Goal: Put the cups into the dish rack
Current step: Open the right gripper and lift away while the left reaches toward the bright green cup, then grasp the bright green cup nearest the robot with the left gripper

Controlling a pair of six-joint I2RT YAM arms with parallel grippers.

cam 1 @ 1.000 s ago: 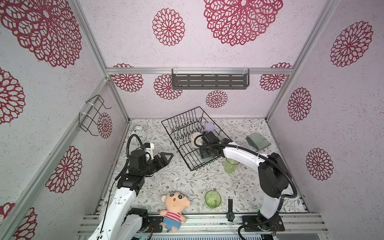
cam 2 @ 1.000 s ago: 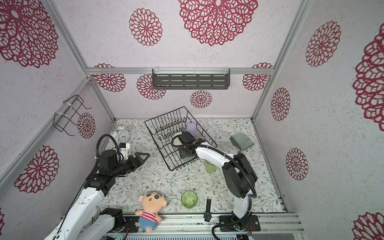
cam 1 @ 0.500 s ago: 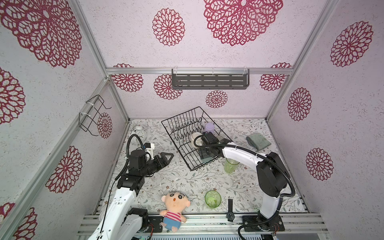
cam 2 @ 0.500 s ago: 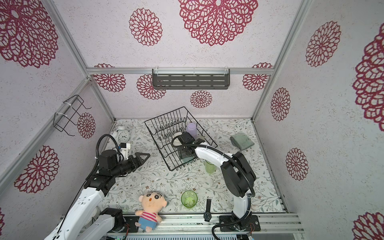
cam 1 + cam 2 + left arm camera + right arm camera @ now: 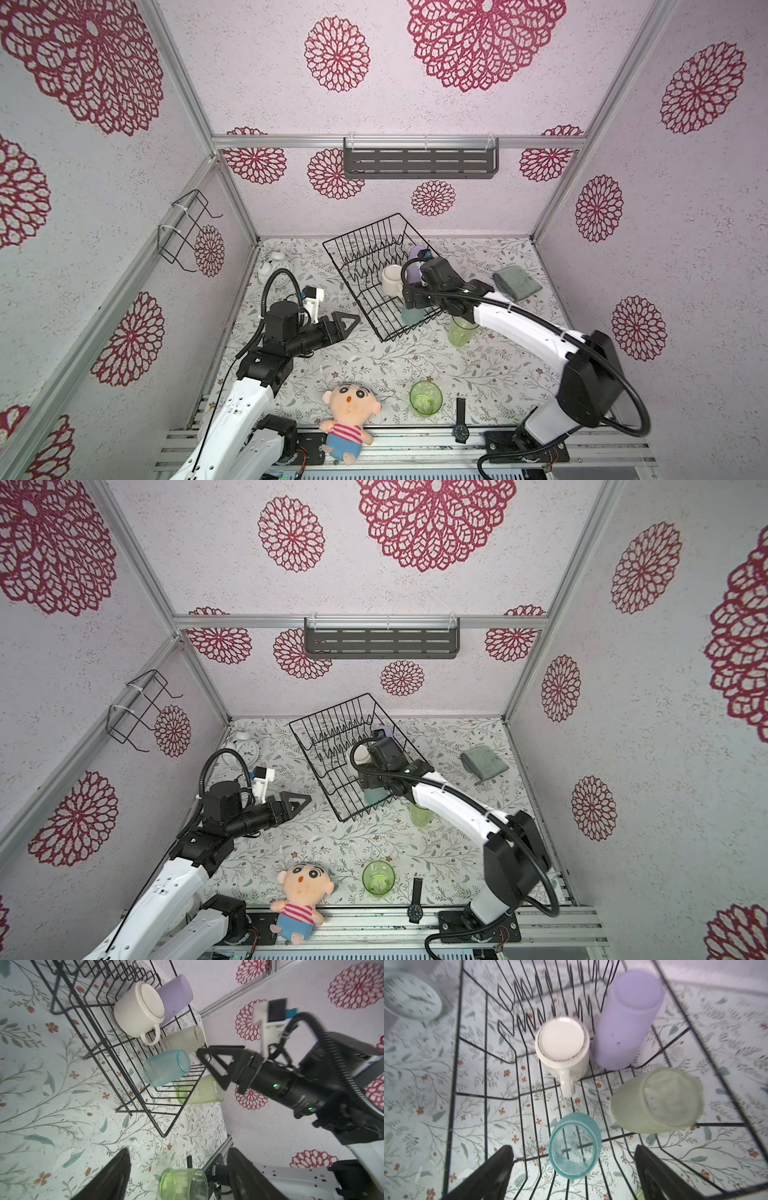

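Right jaws gape wide, empty, over the teal tumbler (image 5: 575, 1146).

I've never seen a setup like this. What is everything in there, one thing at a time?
dish rack: 1, black wire, middle back
lilac tumbler: 1, lilac, in the rack
white mug: 1, white, in the rack, base up
frosted beige tumbler: 1, beige, in the rack
teal tumbler: 1, teal, in the rack
green tumblers: 2, clear green, this one beside the rack, another near the front
plush doll: 1, striped shirt, front
wristwatch: 1, black, front
alarm clock: 1, white, back left corner
cloth: 1, grey-green, back right
slotted shelf: 1, grey, back wall
wire holder: 1, black, left wall
left gripper: 1, black, open, left of the rack
right gripper: 1, black, open above the teal tumbler, not touching
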